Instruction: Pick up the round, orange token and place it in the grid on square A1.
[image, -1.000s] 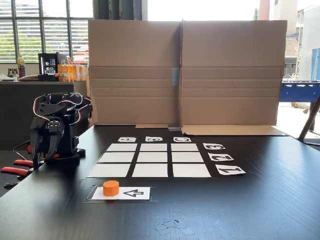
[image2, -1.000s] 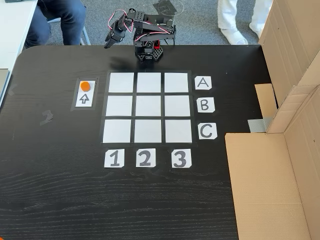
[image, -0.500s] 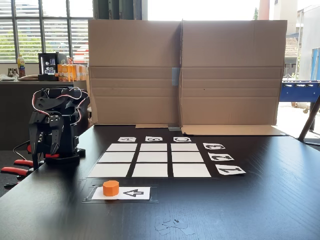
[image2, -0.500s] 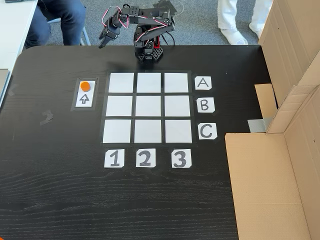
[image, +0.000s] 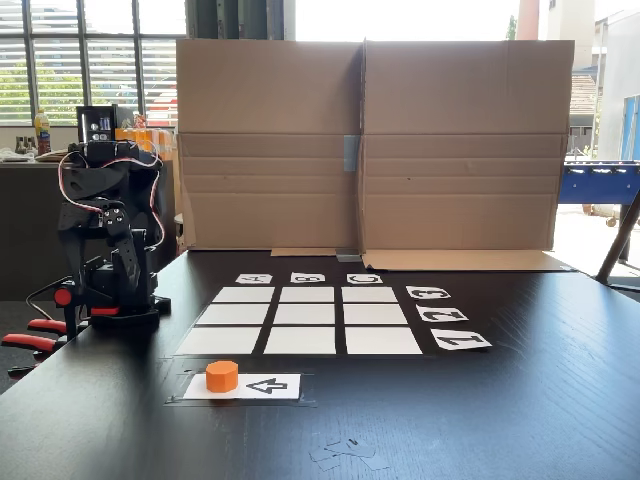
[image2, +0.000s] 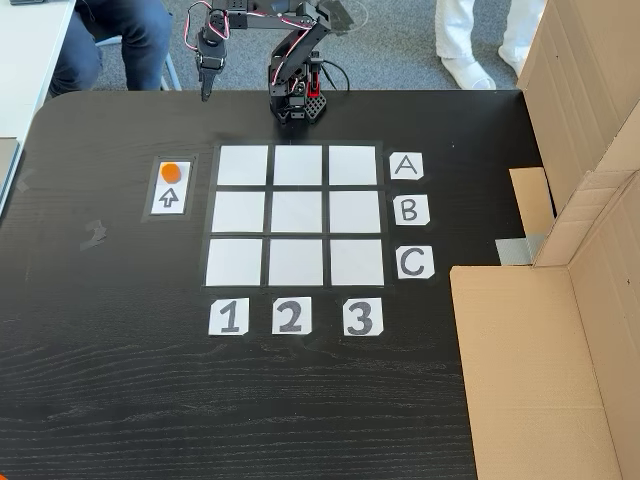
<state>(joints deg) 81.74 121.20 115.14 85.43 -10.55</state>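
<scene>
The token (image2: 172, 171) sits on the arrow card (image2: 170, 197), beside the grid (image2: 295, 215). The end effector (image2: 206, 93) hangs open and empty above the bench (image2: 100, 330) edge, well apart from the token.

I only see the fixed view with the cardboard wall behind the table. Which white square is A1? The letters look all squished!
Observer: From above, square A1 is the grid corner in the row nearest the arm, on the token side.
Operator: Where's the pincer?
Observer: The pincer hangs pointing down near the table edge beside the arm's base, apart from the token. It is open.
Operator: Is anybody close?
Observer: Yes, a person's legs in blue trousers are just beyond that edge.
</scene>
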